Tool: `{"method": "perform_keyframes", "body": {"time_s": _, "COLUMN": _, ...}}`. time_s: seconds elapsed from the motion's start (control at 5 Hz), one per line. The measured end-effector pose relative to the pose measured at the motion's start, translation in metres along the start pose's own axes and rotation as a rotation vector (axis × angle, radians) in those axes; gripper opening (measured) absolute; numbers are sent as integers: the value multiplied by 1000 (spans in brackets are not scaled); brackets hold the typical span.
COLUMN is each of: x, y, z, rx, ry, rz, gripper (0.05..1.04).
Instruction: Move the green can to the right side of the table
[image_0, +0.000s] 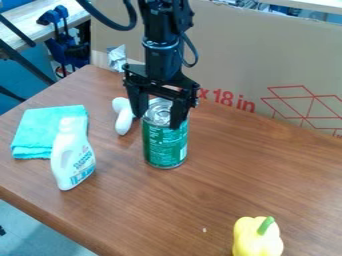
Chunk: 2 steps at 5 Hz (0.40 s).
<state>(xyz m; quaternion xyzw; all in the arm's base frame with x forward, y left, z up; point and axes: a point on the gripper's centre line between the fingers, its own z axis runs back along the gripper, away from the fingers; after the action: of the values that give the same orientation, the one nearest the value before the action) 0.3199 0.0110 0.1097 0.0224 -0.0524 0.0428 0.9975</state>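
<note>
Lying beside can (163, 147): perhaps 1 white toy (124, 121)

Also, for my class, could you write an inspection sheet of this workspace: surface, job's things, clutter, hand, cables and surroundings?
Surface: brown wood-grain table, small pale speck near the front.
Job's things: green metal can, upright.
Clutter: folded turquoise cloth, white plastic bottle, rounded white object, yellow bell pepper, crumpled silvery piece at the back.
Hand: black robot hand at the can's top; firmness of hold unclear.
Cables: black, looping beside the arm.
Surroundings: red-printed cardboard behind; blue clamps upper left.
</note>
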Motion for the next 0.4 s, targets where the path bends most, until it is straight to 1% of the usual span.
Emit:
{"method": "perform_keyframes", "body": {"time_s": 0.2, "x": 8, "y": -1, "z": 1, "rx": -4, "ry": -41, "rz": 0, "gripper": 1000}}
{"method": "perform_keyframes", "body": {"time_s": 0.4, "x": 13, "y": -6, "z": 3, "rx": -7, "ry": -60, "rz": 6, "gripper": 1000}}
